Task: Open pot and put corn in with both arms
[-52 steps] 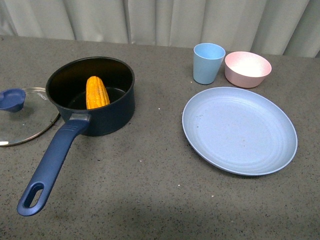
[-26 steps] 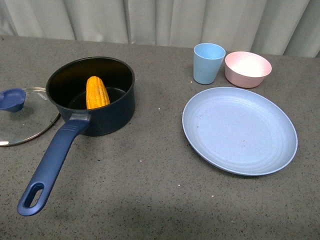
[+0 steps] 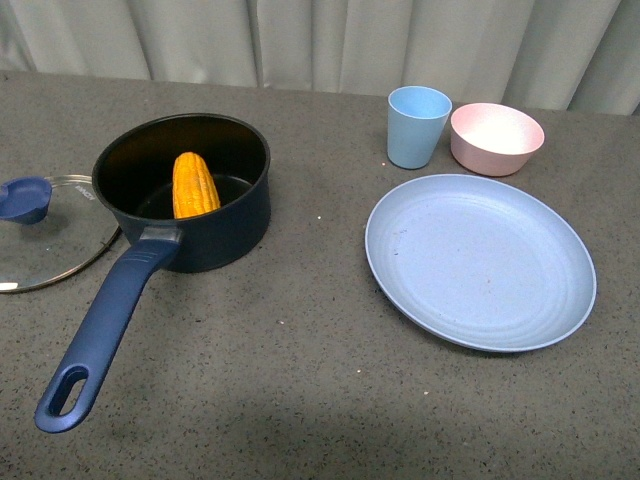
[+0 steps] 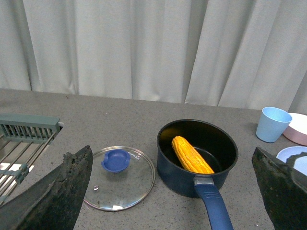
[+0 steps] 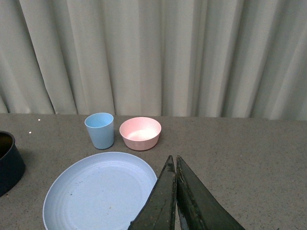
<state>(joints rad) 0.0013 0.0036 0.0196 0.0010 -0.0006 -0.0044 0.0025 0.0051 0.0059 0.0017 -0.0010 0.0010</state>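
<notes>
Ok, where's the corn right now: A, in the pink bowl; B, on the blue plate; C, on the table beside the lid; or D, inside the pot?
D: the corn lies inside the open pot, leaning against its inner wall.

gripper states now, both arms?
Left gripper: open, fingers wide apart, holding nothing.
Right gripper: shut, fingers pressed together, nothing between them.
</notes>
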